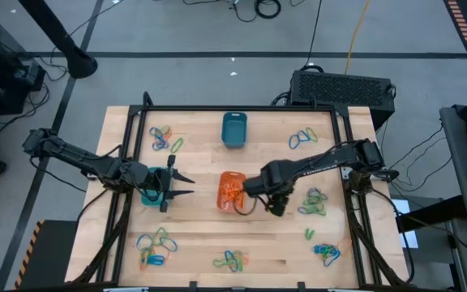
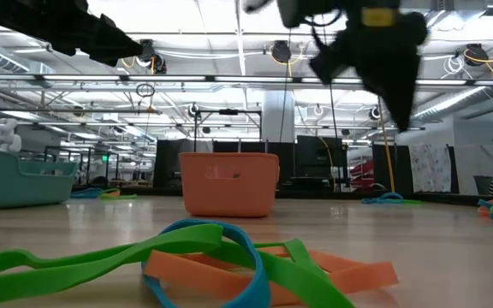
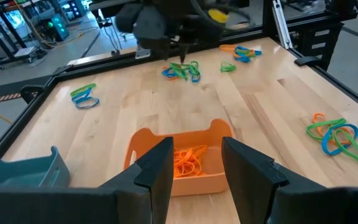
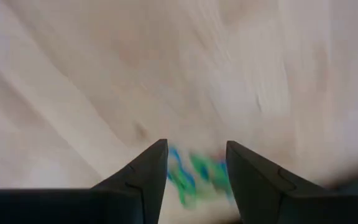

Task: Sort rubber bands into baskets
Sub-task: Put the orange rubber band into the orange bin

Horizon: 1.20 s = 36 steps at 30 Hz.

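A: What lay on the wooden table (image 1: 193, 235) in its black frame, grey floor around it?
B: Orange basket (image 1: 232, 193) at centre, holding orange rubber bands (image 3: 188, 162); mixed clusters near the edges.
A: And the jaws?
B: Right gripper (image 1: 272, 204), beside that basket, parted and empty, likely for another band; left gripper (image 1: 186, 185), centre-left, likewise parted.

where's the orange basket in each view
High view: orange basket mid-table, between the two arms.
Low view: centre, standing on the wood beyond the near bands.
Left wrist view: low centre, orange bands inside.
Right wrist view: not in it.
Shared landmark: the teal basket.
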Available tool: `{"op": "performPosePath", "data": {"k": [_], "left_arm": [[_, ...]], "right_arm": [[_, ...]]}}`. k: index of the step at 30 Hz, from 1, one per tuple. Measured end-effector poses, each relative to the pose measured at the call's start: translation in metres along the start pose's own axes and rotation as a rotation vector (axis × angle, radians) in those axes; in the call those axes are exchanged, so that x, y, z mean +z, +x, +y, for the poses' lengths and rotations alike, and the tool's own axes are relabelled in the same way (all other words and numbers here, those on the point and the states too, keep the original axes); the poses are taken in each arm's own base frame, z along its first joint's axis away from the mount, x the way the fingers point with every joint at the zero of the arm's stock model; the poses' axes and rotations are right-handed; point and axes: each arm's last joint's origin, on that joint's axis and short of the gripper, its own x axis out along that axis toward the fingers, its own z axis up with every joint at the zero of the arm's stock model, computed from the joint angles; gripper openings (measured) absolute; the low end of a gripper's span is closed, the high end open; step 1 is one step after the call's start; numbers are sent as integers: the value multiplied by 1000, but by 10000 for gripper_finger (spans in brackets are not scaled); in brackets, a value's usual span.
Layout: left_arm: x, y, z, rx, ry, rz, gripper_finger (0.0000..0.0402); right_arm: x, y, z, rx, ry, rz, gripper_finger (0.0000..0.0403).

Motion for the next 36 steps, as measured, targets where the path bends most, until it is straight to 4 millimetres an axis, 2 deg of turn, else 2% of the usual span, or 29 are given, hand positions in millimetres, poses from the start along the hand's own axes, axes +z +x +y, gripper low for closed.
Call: {"op": "performPosePath", "data": {"k": [3,8,14,18,23,28,32,36], "left_arm": [[0,0,0,0,0,0,144],[0,0,0,0,0,0,144],[0,0,0,0,-1,-1,144],[0,0,0,0,-7,-1,144],[0,0,0,0,-8,-1,144],[0,0,0,0,-34,-1,144],[0,0,0,0,-31,-1,144],[0,0,0,0,-30,-1,144]], "right_arm": [[-16,10,12,16,-4,78,155],[-44,17,41,91,-36,95,155],[-90,22,76,99,-65,159,155],[-120,26,91,52,-15,197,155],[-147,40,95,-42,-40,219,155],[-164,74,91,-50,-194,349,155],[-171,103,83,-55,-293,416,155],[-171,123,73,-59,-357,432,155]]}}
